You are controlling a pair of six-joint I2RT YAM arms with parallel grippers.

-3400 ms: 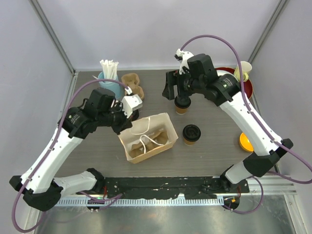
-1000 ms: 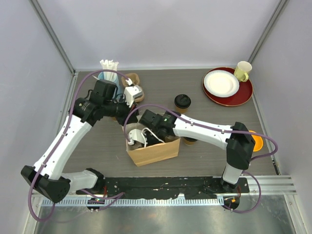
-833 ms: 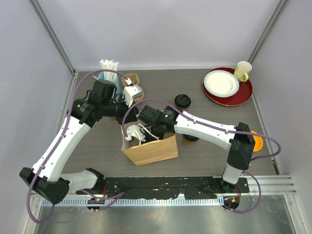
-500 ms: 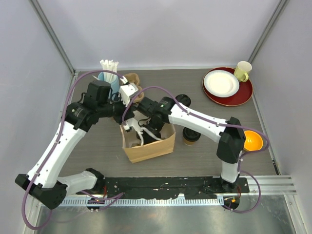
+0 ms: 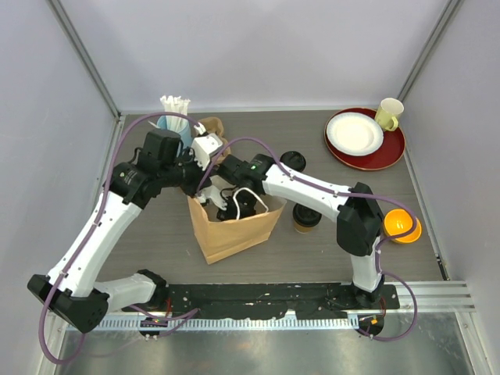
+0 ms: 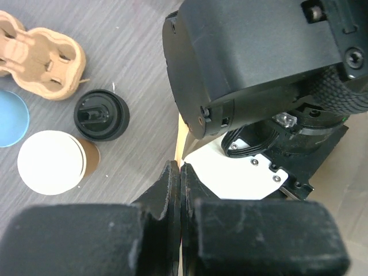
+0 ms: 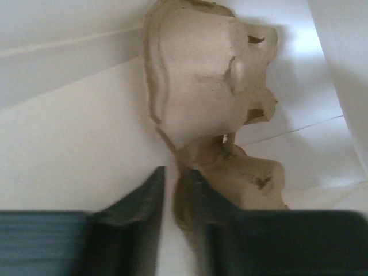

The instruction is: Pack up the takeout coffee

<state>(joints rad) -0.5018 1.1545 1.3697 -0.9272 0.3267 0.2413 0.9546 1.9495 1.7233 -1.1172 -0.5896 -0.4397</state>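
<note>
- Top view alone: the paper bag (image 5: 234,230) stands upright at mid-table with its mouth open. Both coffees are outside it. The far cup (image 5: 291,158) sits beyond the bag's right corner, partly under the right arm. The near cup (image 5: 306,217) stands just right of the bag.
- Left wrist view alone: the left gripper (image 6: 180,168) has its fingers pressed together on the bag's pale rim. Past it on the table are a loose black lid, a white-topped cup, which cannot be matched to either coffee, and a spare carrier (image 6: 40,54).
- Right wrist view alone: the bag's white interior holds a pulp carrier (image 7: 201,86). The right gripper (image 7: 175,171) is inside the bag, its jaws slightly apart with the carrier's edge in the gap.
- Other containers: a red tray (image 5: 391,152) at the far right corner carries a white plate (image 5: 353,133) and a yellow mug (image 5: 388,113). An orange bowl (image 5: 402,226) lies by the right edge.
- Room: bare table (image 5: 156,234) shows left of the bag and on its near side.
</note>
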